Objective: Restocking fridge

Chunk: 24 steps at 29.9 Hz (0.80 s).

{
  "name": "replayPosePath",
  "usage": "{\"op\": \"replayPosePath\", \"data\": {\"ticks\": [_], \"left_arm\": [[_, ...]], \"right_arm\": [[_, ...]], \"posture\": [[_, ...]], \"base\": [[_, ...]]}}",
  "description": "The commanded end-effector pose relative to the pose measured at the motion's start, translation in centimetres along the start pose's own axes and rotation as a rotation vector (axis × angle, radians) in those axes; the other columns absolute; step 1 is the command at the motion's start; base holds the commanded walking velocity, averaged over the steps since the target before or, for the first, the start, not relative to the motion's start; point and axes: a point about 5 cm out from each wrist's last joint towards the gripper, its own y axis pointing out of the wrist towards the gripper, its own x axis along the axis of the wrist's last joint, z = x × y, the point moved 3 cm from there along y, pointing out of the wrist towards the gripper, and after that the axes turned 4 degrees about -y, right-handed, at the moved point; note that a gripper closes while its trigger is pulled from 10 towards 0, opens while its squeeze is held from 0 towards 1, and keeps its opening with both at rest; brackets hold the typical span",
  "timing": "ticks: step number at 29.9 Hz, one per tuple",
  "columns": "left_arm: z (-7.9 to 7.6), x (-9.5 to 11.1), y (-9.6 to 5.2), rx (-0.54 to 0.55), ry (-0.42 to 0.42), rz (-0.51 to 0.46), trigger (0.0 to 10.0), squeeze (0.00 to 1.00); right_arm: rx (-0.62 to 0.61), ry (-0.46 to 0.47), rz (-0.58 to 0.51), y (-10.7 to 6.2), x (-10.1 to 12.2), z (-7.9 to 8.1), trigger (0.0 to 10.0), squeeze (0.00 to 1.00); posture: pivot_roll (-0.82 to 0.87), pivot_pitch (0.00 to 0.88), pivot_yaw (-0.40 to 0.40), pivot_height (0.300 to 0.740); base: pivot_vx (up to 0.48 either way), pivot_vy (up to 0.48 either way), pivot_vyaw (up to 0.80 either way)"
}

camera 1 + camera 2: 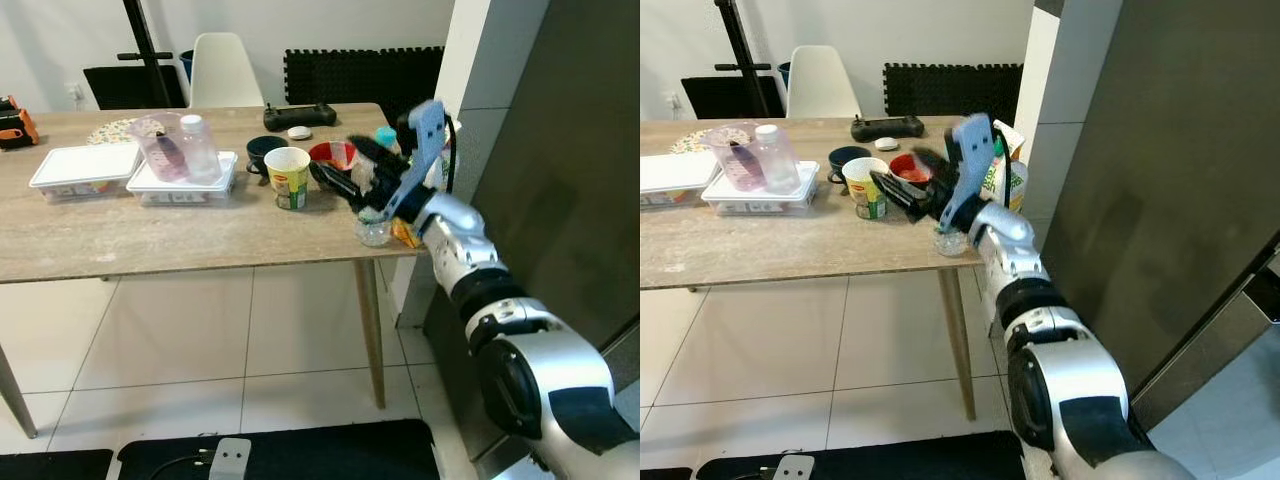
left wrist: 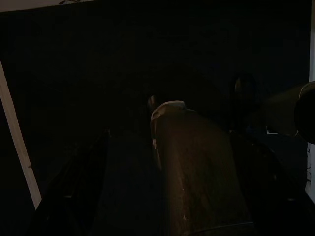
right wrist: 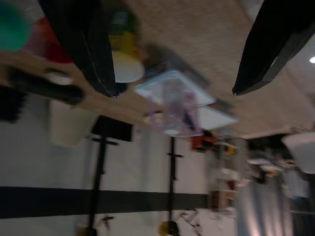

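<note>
We see our right gripper (image 1: pixel 345 172), fingers spread and holding nothing, hanging over the table's (image 1: pixel 150 235) right end, with a clear plastic bottle on the edge just below it, a carton (image 1: pixel 1002 170) beside the arm and the fridge (image 1: pixel 1160 200) alongside.

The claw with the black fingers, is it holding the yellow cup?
No, the right claw is open, and the yellow cup stands apart on the table.

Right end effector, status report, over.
Right end effector open above table edge, holding nothing. Yellow cup beside it. Plastic bottle directly below wrist.
</note>
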Motion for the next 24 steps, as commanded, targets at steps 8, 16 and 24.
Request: {"op": "replayPosePath", "data": {"ticks": [8,16,24], "left_arm": [[0.0,-0.8,-0.1,0.0,-0.006,0.019,10.0,0.0],[-0.3,-0.4,0.0,-0.004,-0.012,0.007,10.0,0.0],[-0.1,-1.9,-0.3,0.005,-0.032,0.024,10.0,0.0]], "right_arm": [[-0.14,-0.103,0.113,1.0,0.6,-1.5,10.0,0.0],[-0.251,-0.123,0.185,0.8,0.4,-2.9,10.0,0.0],[-0.32,-0.129,0.184,0.3,1.2,-4.4,10.0,0.0]], "posture": [[-0.01,0.0,-0.04,0.74],[0.0,0.0,-0.064,0.74],[0.04,0.0,-0.061,0.74]], "base": [[0.0,0.0,0.0],[0.0,0.0,0.0],[0.0,0.0,0.0]]}}
